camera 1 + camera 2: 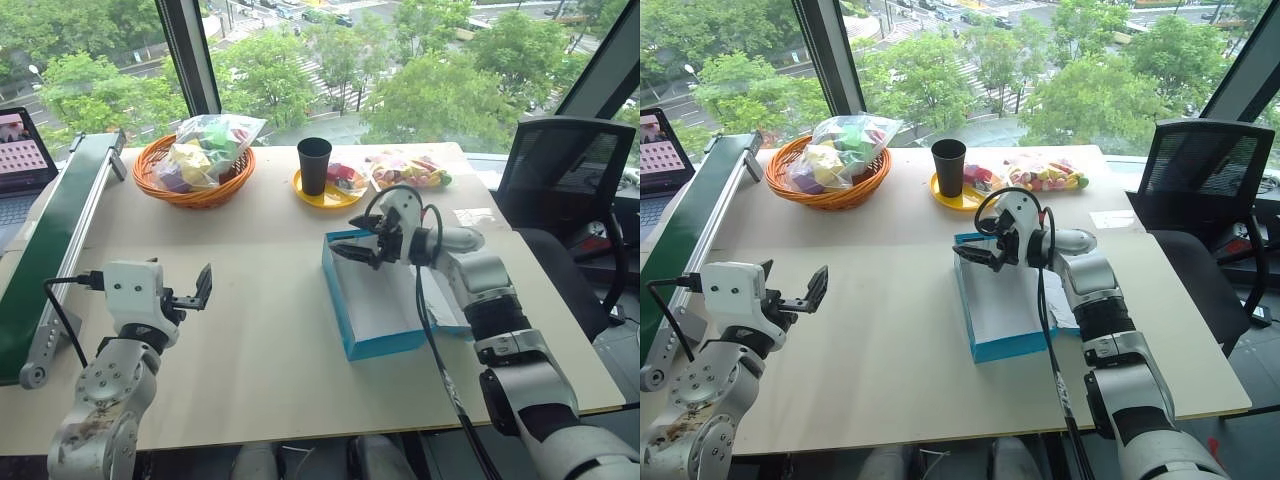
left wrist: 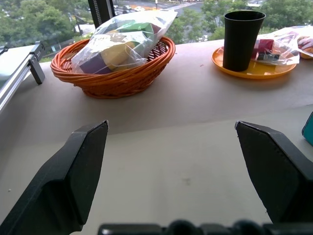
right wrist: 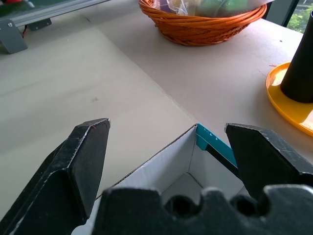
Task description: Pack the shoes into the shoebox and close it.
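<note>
- We are holding the left claw (image 1: 203,290) low over the bare counter (image 1: 250,330), its two fingers spread wide with nothing between them; it is idling well apart from the shoebox (image 1: 385,305), which lies off to its right.
- Ahead of that claw we are seeing the wicker basket (image 1: 195,178) with bagged items, and further right the black cup (image 1: 314,164) on its yellow plate (image 1: 328,195); none of these belong to the job, so we are steering clear of them.
- We are hovering the right claw (image 1: 352,250) over the far left corner of the shoebox, fingers fully apart and gripping nothing; in the right wrist view the blue corner and white inside of the box (image 3: 195,147) sit just below and between the fingers.
- The box is standing open with its white interior showing and looks empty from here; we cannot make out the red shoes anywhere, nor the lid clearly.
- Judging the step: we are likely steadying or checking the box, so doing it well means keeping the fingers clear of the thin cardboard wall, not dragging the box across the counter, and finding the shoes before committing either claw.
- The risk we are watching is a fingertip catching the rim and tipping or crumpling the corner.
</note>
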{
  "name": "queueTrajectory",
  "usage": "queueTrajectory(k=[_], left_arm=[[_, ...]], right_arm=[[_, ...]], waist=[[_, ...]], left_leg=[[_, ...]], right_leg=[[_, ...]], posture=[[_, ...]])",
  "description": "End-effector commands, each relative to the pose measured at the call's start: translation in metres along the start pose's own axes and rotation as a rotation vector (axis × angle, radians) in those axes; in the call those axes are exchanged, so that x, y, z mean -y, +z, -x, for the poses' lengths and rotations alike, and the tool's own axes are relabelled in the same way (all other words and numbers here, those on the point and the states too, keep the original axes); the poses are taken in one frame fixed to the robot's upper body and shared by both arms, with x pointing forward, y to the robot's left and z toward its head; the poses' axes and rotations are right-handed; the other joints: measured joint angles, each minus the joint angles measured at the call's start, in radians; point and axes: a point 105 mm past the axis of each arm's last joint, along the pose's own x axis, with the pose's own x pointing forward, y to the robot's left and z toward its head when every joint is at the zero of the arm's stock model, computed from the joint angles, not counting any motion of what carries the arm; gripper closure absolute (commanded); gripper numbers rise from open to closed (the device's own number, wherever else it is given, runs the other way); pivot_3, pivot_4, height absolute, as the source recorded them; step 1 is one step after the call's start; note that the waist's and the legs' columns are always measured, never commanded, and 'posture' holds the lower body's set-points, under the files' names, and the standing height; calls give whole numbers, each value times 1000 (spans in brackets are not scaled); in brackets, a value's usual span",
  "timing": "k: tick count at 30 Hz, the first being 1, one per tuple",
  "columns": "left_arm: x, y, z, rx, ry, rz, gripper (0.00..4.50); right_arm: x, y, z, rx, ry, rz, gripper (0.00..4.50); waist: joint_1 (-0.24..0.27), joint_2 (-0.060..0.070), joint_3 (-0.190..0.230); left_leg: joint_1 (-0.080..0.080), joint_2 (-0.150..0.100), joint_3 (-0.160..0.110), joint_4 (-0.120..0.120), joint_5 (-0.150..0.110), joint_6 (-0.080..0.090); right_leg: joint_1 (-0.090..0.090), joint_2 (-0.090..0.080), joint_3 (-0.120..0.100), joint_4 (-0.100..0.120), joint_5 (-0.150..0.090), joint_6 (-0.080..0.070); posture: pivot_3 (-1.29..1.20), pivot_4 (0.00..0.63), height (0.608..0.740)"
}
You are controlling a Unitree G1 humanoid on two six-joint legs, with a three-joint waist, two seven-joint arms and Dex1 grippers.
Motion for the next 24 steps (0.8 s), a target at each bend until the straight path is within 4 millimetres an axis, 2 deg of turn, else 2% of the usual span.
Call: queueTrajectory(k=[1, 5, 8, 12, 15, 17, 19, 22, 24], left_arm=[[-14, 8, 4, 40, 58, -37, 44], [-81, 0, 20, -14, 327, -68, 44], [-113, 2, 30, -18, 436, -65, 44], [-144, 2, 47, -39, 518, -82, 44], [-167, -9, 63, -89, 578, -65, 44], [-182, -16, 74, -105, 623, -37, 44], [-192, -18, 80, -120, 641, -39, 44], [-196, -18, 82, -125, 638, -49, 44], [-203, -20, 84, -132, 640, -50, 44]], right_arm=[[-4, 14, -1, 40, 29, 30, 0], [-30, 41, -23, 111, 159, 106, 0], [-44, 50, -39, 150, 194, 194, 0], [-53, 65, -61, 224, 158, 227, 0], [-70, 70, -71, 231, 264, 181, 0], [-87, 72, -72, 203, 394, 78, 0], [-102, 78, -66, 218, 497, 72, 0], [-105, 82, -63, 228, 506, 71, 0], [-105, 83, -65, 239, 490, 50, 0]], waist=[[0, 0, 0], [-15, 0, 0], [-19, 0, 0], [-20, 0, 0], [-21, 0, 0], [-20, 0, 0], [-21, -1, 0], [-21, -1, 0], [-22, -1, 0]], left_leg=[[0, 0, 0, 0, 0, 0], [0, 3, 1, 0, 0, 0], [0, 5, 1, 0, 0, 0], [0, 6, 1, 0, 0, 0], [0, 6, 1, 0, 0, -1], [0, 7, 1, 0, 0, -1], [0, 7, 1, 0, 0, -1], [-1, 8, 0, 0, -1, -1], [-1, 8, 0, 0, -5, -9]], right_leg=[[0, 0, 0, 0, 0, 0], [-1, 3, 1, 0, 0, 0], [-1, 4, 1, 1, 0, -1], [-1, 3, 0, 1, 0, 0], [-1, 3, -1, 1, 0, -1], [-1, 2, -2, 1, 0, -1], [-1, 2, -3, 1, 0, -1], [-1, 2, -4, 1, 0, -2], [-1, 1, -5, 1, 0, -3]], posture=[[0, 150, 737], [0, 150, 737], [0, 150, 737], [0, 150, 737], [0, 150, 737], [0, 150, 737], [0, 150, 737], [0, 150, 737], [0, 150, 737]])
